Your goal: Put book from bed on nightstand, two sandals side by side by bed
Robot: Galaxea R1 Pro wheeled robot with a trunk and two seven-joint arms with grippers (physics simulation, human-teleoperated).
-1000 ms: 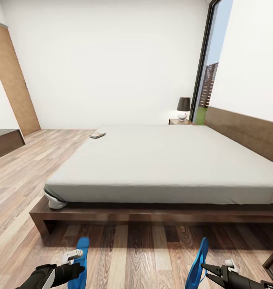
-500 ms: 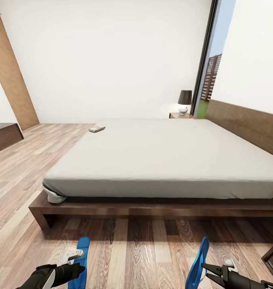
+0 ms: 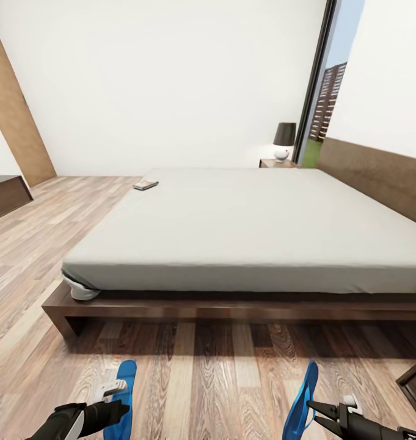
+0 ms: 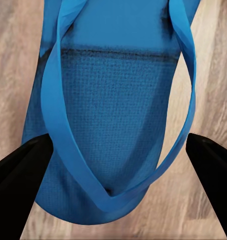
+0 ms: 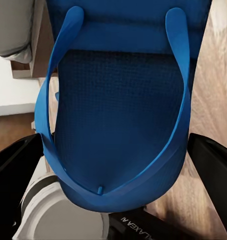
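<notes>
Down by the floor [image 3: 189, 373] before the bed [image 3: 244, 226], I carry two sandals: my left claw [image 3: 113, 400] grips one sandal [image 3: 123, 391], my right claw [image 3: 314, 410] the other sandal [image 3: 300, 397]. One book [image 3: 146, 184] lies on the far mattress corner, its cover probably too small to read. One nightstand [image 3: 278, 163] bears a lamp [image 3: 284, 141].

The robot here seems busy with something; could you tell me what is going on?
It faces the side of the bed with a blue sandal in each gripper: the left gripper holds the left sandal, the right gripper the right sandal, both above the wood floor. The book lies on the mattress's far corner; a nightstand with a lamp stands beyond.
</notes>
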